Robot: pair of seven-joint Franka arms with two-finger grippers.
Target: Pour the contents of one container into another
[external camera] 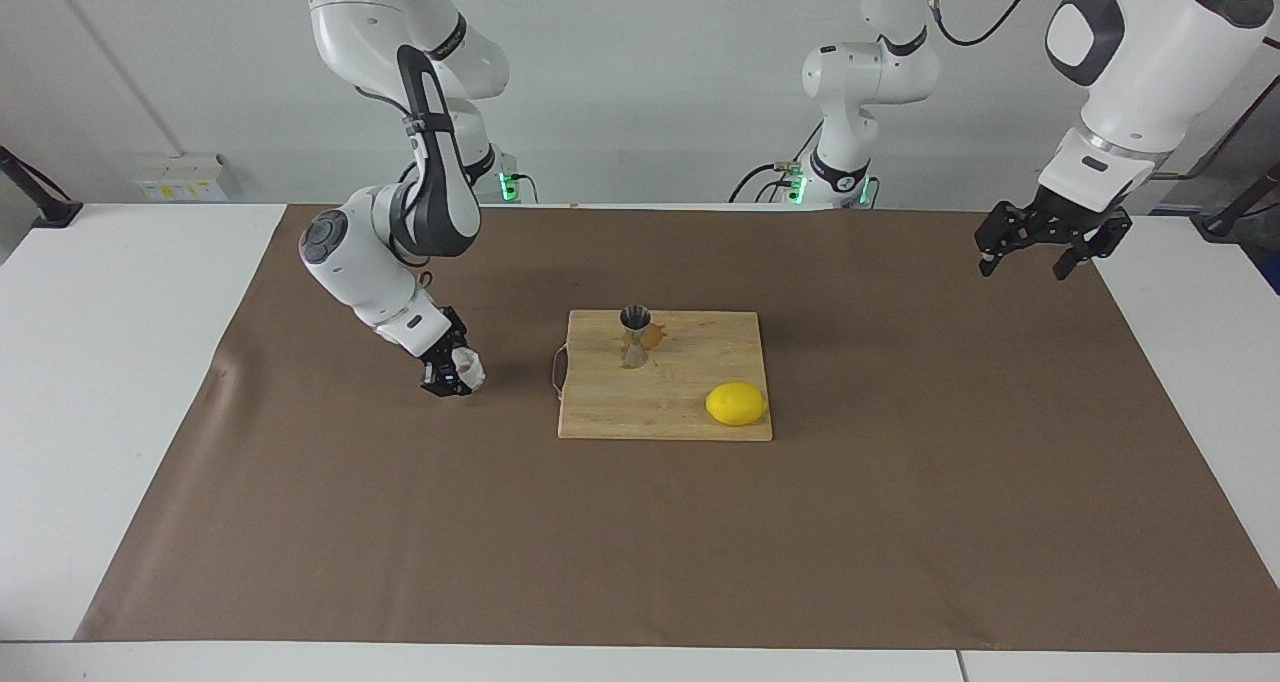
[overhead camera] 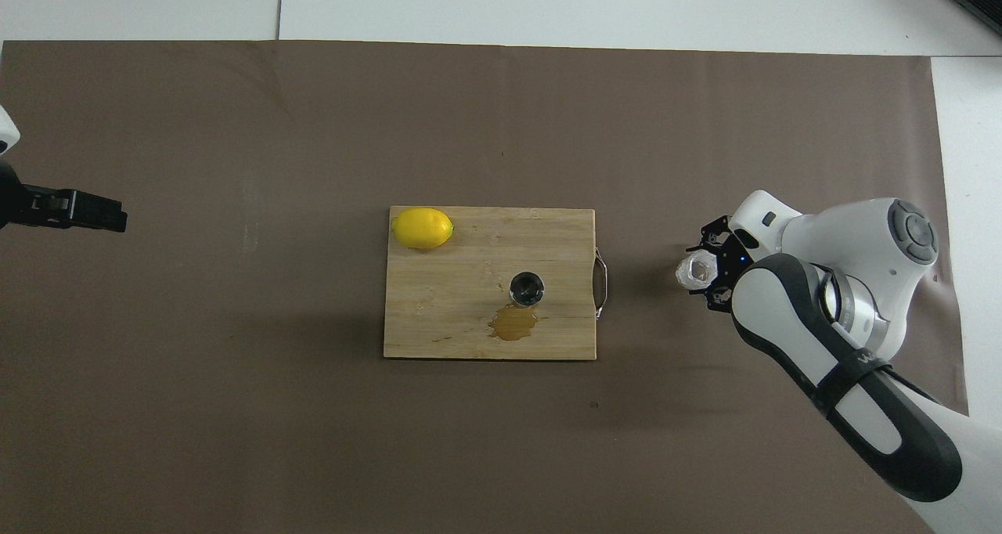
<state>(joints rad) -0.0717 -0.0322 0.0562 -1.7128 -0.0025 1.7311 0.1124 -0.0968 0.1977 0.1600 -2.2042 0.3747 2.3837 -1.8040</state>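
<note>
Steel hourglass jigger stood on the wooden cutting board; beside the board, toward the right arm's end, the right gripper bracketed the crinkly whitish cup, grip unclear. Left gripper waited wide.

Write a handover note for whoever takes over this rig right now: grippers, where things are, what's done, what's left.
Right gripper: low over the brown mat, at the cup; fingers flank it, grip unclear.
Left gripper: open, waiting over the mat's edge at its own end.
Jigger: upright on the board, a brownish puddle beside it. Lemon at a board corner.
Done: the puddle suggests a pour, partly spilled; the jigger's fill can't be seen.
Left: probably only releasing the cup and pulling back.
</note>
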